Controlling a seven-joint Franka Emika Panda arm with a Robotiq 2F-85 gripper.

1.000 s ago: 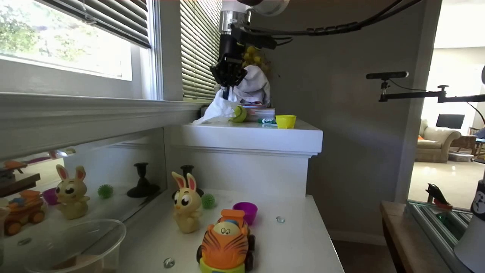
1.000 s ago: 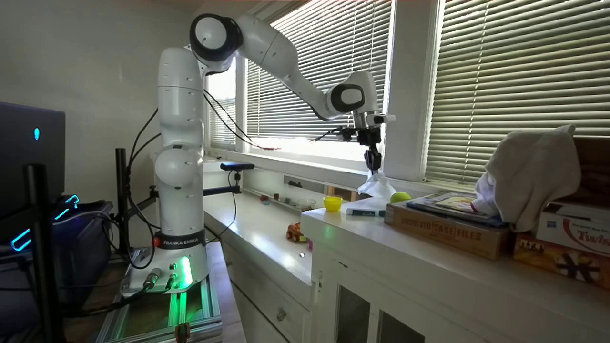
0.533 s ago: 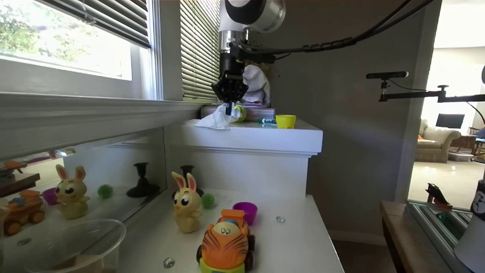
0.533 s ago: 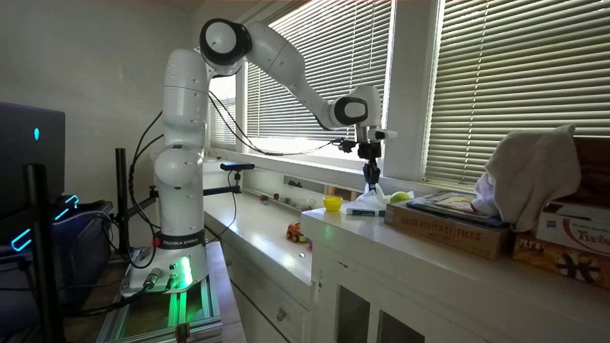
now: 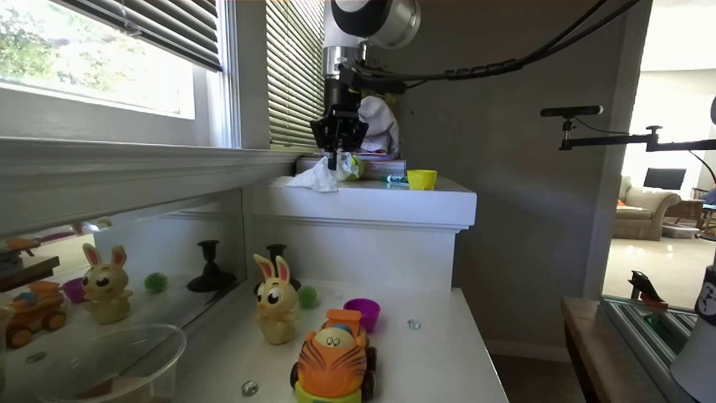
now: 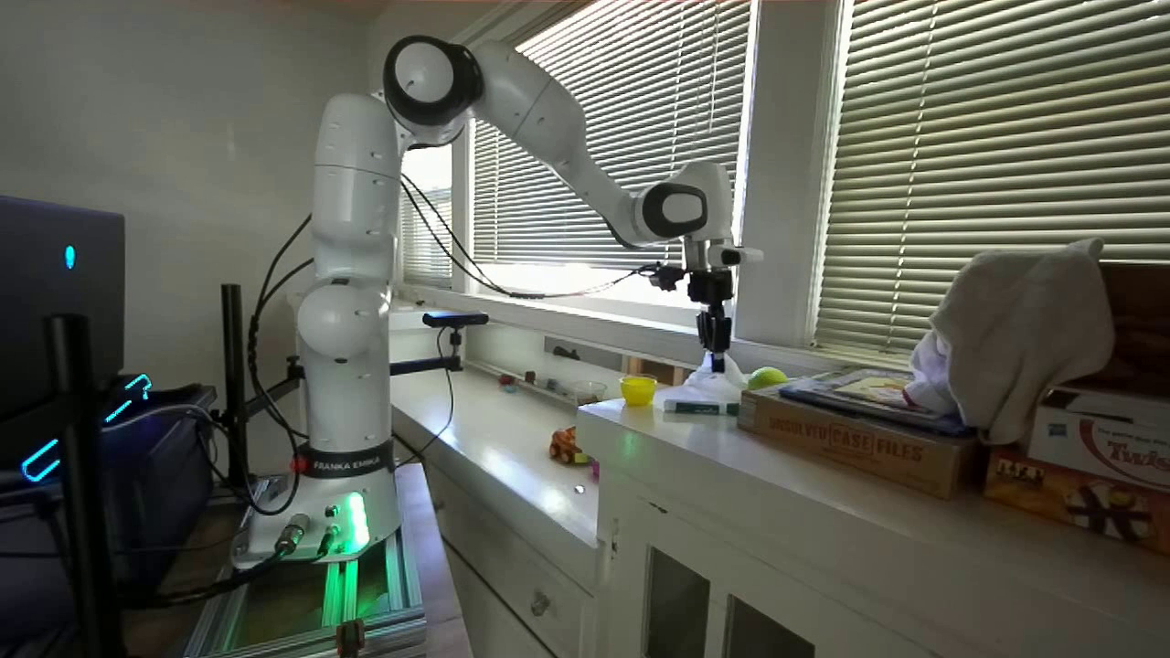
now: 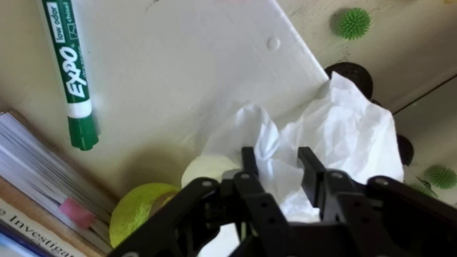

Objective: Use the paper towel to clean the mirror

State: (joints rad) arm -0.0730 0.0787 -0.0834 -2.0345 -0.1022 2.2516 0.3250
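The white, crumpled paper towel point(image 5: 316, 178) lies on the raised white ledge beside the tennis ball, its near edge at the ledge's front. It also shows in an exterior view point(image 6: 708, 384) and the wrist view point(image 7: 357, 132). My gripper point(image 5: 333, 163) points down at the towel, low over the ledge; it also shows in an exterior view point(image 6: 717, 364). In the wrist view my gripper point(image 7: 275, 151) has its fingers apart, with towel folds between and under them. The mirror point(image 5: 184, 252) stands along the wall behind the lower counter and reflects the toys.
On the ledge are a tennis ball point(image 7: 139, 207), a green marker point(image 7: 73, 71), a yellow cup point(image 5: 422, 179) and stacked boxes point(image 6: 859, 439). The lower counter holds a bunny point(image 5: 277, 308), a tiger car point(image 5: 331, 358), a purple cup point(image 5: 366, 313) and a clear container point(image 5: 151, 358).
Over the second, my gripper has come down with the towel, which now rests on the ledge. In the last half second its fingers have spread apart; the arm has hardly moved.
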